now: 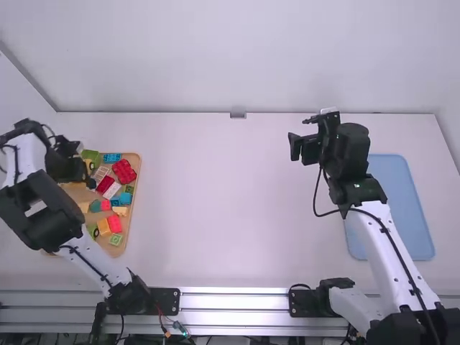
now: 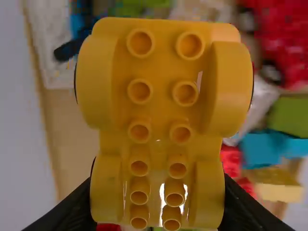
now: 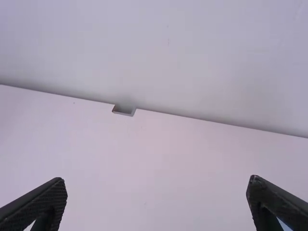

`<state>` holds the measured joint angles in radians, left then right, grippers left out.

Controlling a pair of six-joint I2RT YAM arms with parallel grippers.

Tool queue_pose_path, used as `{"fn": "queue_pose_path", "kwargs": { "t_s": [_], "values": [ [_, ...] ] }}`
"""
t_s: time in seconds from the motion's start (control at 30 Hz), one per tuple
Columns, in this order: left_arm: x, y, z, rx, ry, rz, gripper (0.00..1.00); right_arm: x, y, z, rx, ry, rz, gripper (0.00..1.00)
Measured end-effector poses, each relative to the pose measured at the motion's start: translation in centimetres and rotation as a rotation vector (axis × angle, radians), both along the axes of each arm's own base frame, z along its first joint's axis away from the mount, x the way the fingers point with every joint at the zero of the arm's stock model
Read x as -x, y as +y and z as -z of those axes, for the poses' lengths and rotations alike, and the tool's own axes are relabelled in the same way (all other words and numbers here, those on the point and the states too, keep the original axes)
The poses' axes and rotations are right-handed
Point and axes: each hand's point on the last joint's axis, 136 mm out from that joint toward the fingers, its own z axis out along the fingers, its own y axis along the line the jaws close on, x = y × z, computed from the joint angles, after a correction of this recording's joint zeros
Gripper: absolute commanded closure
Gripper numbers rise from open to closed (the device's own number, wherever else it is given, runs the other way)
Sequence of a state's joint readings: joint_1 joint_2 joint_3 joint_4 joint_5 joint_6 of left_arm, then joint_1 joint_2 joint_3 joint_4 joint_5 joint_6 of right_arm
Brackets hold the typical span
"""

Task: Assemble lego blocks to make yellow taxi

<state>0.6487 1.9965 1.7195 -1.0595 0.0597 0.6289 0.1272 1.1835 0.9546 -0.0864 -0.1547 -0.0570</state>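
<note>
white table (image 1: 230, 215), left fingers (image 1: 77, 171) gripping yellow piece (image 2: 161, 113), blocks (image 1: 123, 171) on tray (image 1: 115, 252)

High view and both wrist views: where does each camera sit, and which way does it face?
High view: above and behind both arms, facing forward and down over the table; left arm and right arm show.
Left wrist view: on the left wrist, facing a yellow Lego car base in the left tool, wooden tray beyond.
Right wrist view: on the right wrist, facing the table's far edge past the open right tool.
High and left wrist views share the tray.
</note>
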Motion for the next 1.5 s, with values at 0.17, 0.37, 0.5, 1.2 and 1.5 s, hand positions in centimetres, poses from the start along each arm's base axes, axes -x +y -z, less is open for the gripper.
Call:
{"fn": "queue_pose_path", "kwargs": {
  "t_s": [0.17, 0.37, 0.5, 1.2, 1.5],
  "values": [
    [-4.7, -9.6, -1.1, -0.017, -0.009, 0.341, 0.86, 0.0, 0.0, 0.1, 0.002, 0.004, 0.0, 0.02],
    [-8.8, -24.7, -0.2, -0.062, -0.071, 0.843, 0.86, 0.1, -0.1, 0.2, 0.001, 0.007, 0.002, 0.02],
    [-7.1, -33.9, 1.1, -0.102, -0.047, 1.118, 0.86, 0.0, -0.8, 0.3, -0.001, 0.013, 0.02, 0.02],
    [3.6, -46.7, 10.2, -0.036, 0.004, 1.476, 0.7, 0.1, -2.9, 1.1, -0.085, 0.074, 0.085, 0.02],
    [3.6, -46.7, 10.6, -0.031, -0.003, 1.44, 0.01, 0.1, -2.9, 1.1, -0.085, 0.074, 0.084, 0.02]
  ]
}}
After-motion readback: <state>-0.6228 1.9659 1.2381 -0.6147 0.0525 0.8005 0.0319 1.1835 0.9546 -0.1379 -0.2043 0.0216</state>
